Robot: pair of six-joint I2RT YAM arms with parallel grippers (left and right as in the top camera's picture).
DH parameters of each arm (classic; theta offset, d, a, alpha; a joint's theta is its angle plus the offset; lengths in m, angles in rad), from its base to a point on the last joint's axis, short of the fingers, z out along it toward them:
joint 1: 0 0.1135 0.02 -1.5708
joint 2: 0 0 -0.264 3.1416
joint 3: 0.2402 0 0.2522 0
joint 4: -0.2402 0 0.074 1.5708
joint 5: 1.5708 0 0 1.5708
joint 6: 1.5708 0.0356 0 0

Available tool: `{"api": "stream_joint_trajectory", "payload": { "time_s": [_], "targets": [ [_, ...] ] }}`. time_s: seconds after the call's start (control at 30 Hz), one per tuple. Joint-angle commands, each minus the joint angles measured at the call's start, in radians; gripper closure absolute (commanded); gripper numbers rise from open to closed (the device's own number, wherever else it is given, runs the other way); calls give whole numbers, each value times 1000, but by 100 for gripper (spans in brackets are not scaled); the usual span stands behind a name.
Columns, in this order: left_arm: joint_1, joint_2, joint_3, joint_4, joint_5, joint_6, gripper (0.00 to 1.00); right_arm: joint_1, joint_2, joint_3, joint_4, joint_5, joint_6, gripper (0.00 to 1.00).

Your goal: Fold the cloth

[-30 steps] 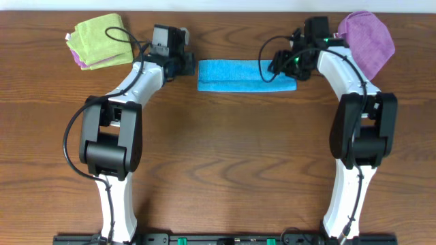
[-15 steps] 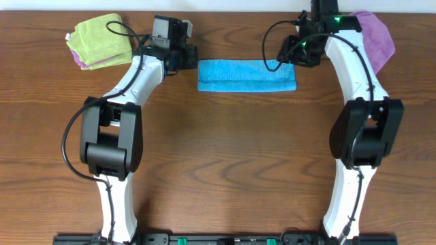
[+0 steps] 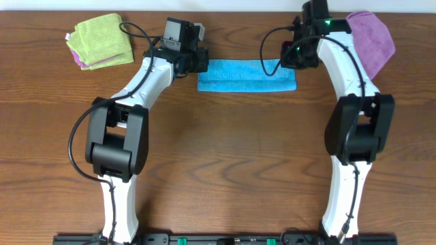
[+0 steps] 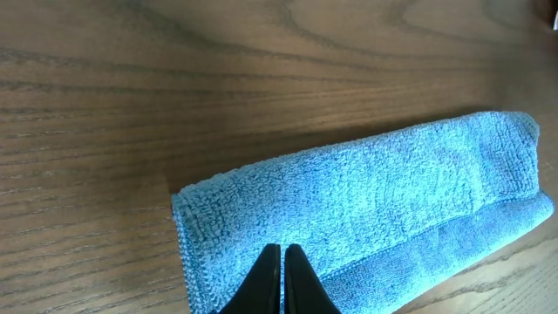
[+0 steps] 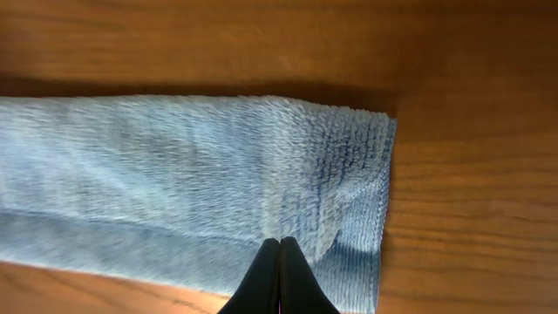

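We see the cloth [image 3: 246, 75] lying flat on the bench [image 3: 225, 163] as a long folded strip, near the far edge and between the two arms. The left tool [image 4: 282, 262] is clenched, its tips together over the strip's left end. The right tool [image 5: 280, 249] is clenched too, over the right end, where a small ridge of fabric runs up toward the tips. Neither one is holding any fabric. A lime-green cloth [image 3: 102, 39] sits well apart at the far left corner. A purple cloth [image 3: 371, 37] lies at the far right, just beside the right arm, which hides part of it.
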Motion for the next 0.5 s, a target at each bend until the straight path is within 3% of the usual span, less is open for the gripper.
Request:
{"api": "stream_joint_trajectory", "payload": {
  "time_s": [0.0,0.47],
  "targets": [
    [2,13,26,-7,0,5,94,8,42,-12,0,38,-18,98],
    [2,13,26,-18,-24,27,94,8,89,-13,-9,99,-36,99]
  ]
}}
